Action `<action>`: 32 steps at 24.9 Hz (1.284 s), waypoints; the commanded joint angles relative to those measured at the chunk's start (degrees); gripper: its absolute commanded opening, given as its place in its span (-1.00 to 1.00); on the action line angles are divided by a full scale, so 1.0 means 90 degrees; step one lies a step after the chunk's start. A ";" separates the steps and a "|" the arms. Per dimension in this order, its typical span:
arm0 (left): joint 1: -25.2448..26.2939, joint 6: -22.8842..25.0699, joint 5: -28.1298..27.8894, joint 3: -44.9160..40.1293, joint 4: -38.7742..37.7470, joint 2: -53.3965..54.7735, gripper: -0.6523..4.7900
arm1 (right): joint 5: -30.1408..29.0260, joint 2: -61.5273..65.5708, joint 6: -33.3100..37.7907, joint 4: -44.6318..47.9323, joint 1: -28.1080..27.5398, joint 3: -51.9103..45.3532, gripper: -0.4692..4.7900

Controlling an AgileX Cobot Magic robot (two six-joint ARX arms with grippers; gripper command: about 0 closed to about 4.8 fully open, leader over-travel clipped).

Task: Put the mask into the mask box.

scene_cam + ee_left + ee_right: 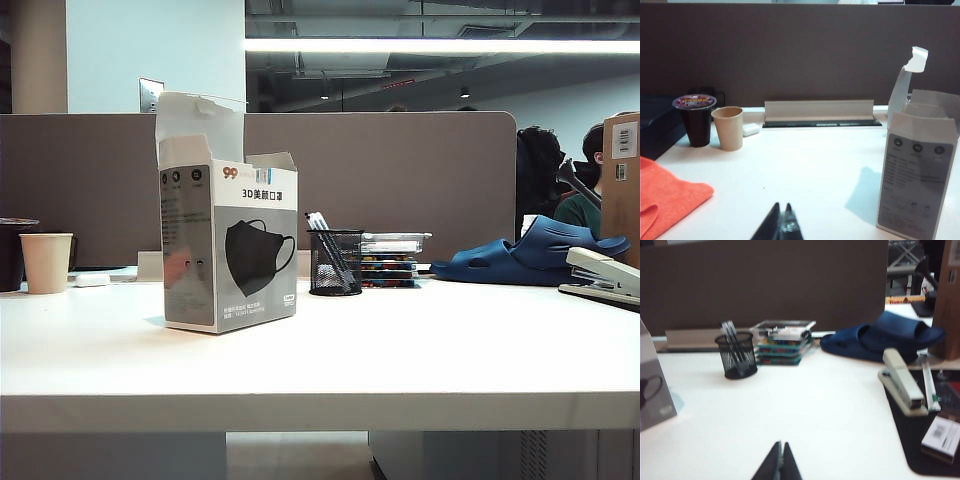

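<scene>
The mask box stands upright on the white table, left of centre, with its top flaps open. The same mask box shows its grey side in the left wrist view, and only an edge of the mask box shows in the right wrist view. The mask does not show in any view. My left gripper is shut with its tips together, well above bare table and well short of the box. My right gripper is also shut over bare table. Neither gripper appears in the exterior view.
A black mesh pen cup, stacked clear boxes, a blue clog and a stapler line the back right. A paper cup stands back left beside a dark lidded cup. An orange cloth lies near the left gripper.
</scene>
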 commanded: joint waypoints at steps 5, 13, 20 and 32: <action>0.0005 -0.0041 -0.0019 -0.0498 0.0617 0.0000 -0.78 | 0.0029 0.0007 -0.0163 0.0294 0.0012 -0.0202 -0.86; 0.0005 -0.0041 -0.0019 -0.0695 0.0561 0.0000 -0.78 | 0.0005 0.0007 -0.0163 0.0163 0.0012 -0.0199 -0.86; 0.0005 -0.0044 -0.0015 -0.0695 0.0430 0.0000 -0.78 | 0.0007 0.0007 -0.0163 0.0019 0.0010 -0.0199 -0.85; 0.0005 -0.0041 0.0005 -0.0695 0.0398 0.0000 -0.78 | 0.0007 0.0007 -0.0163 0.0019 0.0010 -0.0199 -0.85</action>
